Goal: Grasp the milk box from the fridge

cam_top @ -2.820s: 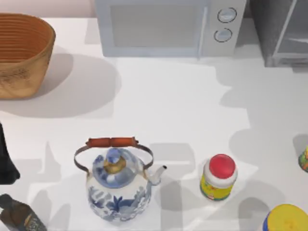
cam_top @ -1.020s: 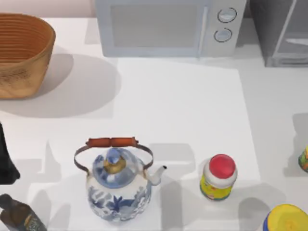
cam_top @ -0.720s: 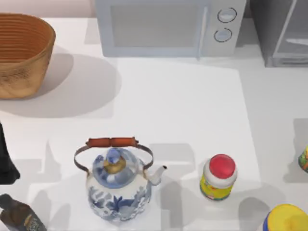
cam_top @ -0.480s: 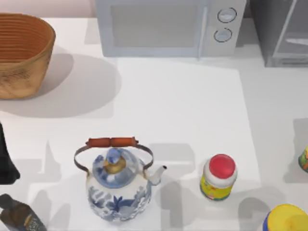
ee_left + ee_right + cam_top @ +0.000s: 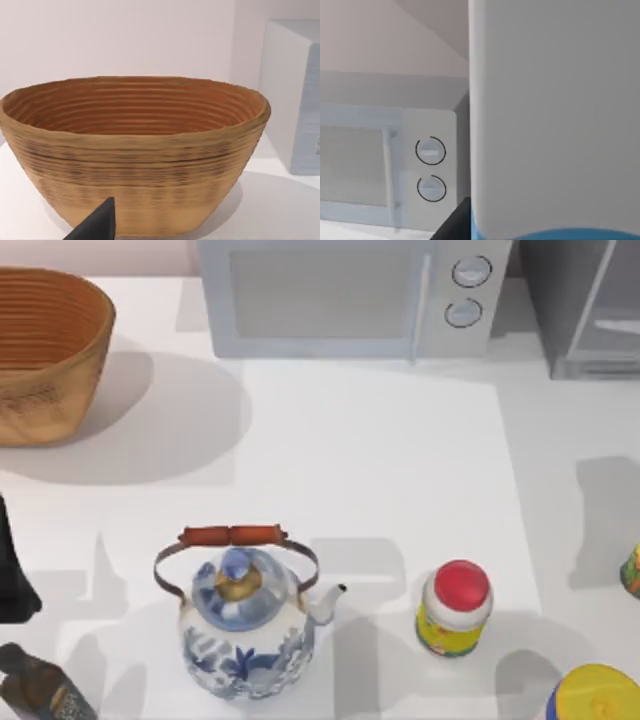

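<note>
The white desk [image 5: 380,460] carries a white microwave with two round knobs [image 5: 340,295] and, beside it, the dark grey fridge with a pale frame [image 5: 585,310], which is cut off at the frame's corner so its inside is hidden. The brown woven basket [image 5: 135,155] stands just ahead of the idle left tool [image 5: 97,225]; only one dark tip of that tool shows, so I cannot tell its state. Pressed close in front of the right tool [image 5: 456,224] is a white wall with a light blue lower edge, seemingly the milk box [image 5: 555,115]. It blocks most of that view. Whether this tool is apart or clamped cannot be told.
</note>
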Tool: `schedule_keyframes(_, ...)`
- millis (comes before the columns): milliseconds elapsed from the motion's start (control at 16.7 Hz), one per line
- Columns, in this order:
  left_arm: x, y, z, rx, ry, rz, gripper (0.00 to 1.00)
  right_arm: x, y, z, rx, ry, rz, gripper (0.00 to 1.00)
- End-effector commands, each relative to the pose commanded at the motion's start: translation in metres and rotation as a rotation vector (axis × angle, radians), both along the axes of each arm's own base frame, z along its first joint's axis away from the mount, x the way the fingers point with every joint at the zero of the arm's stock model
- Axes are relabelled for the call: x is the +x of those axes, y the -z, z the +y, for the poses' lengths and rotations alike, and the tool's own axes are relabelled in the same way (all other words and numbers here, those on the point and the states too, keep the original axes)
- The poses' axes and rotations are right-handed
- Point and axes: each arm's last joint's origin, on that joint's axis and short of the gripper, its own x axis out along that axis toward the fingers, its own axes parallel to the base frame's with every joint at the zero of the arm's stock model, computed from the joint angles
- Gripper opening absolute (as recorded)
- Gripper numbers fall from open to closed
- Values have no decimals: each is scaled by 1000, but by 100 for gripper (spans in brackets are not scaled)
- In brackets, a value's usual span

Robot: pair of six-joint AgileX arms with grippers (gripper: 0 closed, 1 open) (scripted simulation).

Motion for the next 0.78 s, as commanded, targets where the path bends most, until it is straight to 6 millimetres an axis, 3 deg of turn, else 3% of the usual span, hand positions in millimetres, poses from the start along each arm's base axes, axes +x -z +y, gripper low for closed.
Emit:
schedule_keyframes(180, 0, 0, 0, 0, 0, 0, 100, 32, -24, 3, -12, -106, 1, 0)
schedule_keyframes(360, 0, 0, 0, 0, 0, 0, 100, 85, -27, 7, -14, -223, 64, 0)
schedule_keyframes(600, 0, 0, 0, 0, 0, 0, 100, 158, 4, 11, 0, -377, 146, 0)
schedule_keyframes(780, 0, 0, 0, 0, 0, 0, 100, 200, 32, 13, 2, -476, 152, 0)
